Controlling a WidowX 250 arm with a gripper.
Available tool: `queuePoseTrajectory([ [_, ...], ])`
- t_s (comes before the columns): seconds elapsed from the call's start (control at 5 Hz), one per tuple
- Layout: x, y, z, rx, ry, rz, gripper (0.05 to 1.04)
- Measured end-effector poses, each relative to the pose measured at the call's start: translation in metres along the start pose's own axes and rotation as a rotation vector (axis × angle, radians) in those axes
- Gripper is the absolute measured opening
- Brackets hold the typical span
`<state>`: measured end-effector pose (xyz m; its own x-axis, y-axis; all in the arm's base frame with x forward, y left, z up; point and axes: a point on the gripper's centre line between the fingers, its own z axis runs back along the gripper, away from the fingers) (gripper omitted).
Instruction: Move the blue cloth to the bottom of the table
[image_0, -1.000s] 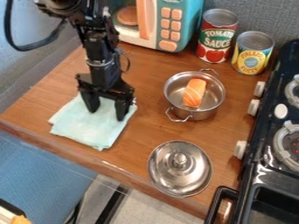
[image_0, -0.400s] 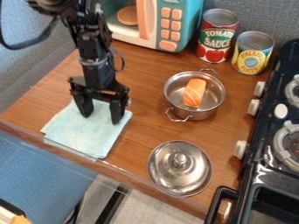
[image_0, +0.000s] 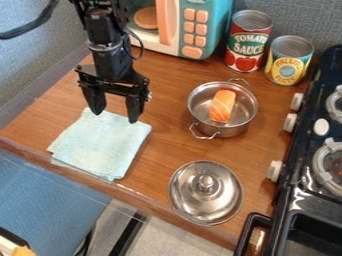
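Note:
My gripper (image_0: 115, 116) hangs at the left of the view with its two fingers spread apart and nothing held between them. Beneath and just in front of it the light blue cloth (image_0: 101, 146) lies folded and flat on the wooden table (image_0: 170, 142). The cloth's lower edge lies along the table's front edge at the left. The fingertips stand over the cloth's back part.
Right of the cloth is a metal pot (image_0: 235, 128) holding an orange salmon piece (image_0: 222, 106). A metal lid (image_0: 206, 194) lies nearer the front. Behind stand a toy microwave (image_0: 207, 25) and two cans (image_0: 250, 40). A black stove (image_0: 314, 165) borders the right.
The cloth has shifted slightly toward the table's front edge since the oldest frame. Since the later one, my gripper has risen away from the cloth, which has stayed nearly in place.

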<state>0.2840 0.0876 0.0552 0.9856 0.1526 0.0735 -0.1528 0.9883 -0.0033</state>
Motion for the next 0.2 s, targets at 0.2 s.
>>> queuePoseTrajectory([
  [0.2,-0.0013,0.0007,0.0058,0.005,-0.009,-0.005,0.998],
])
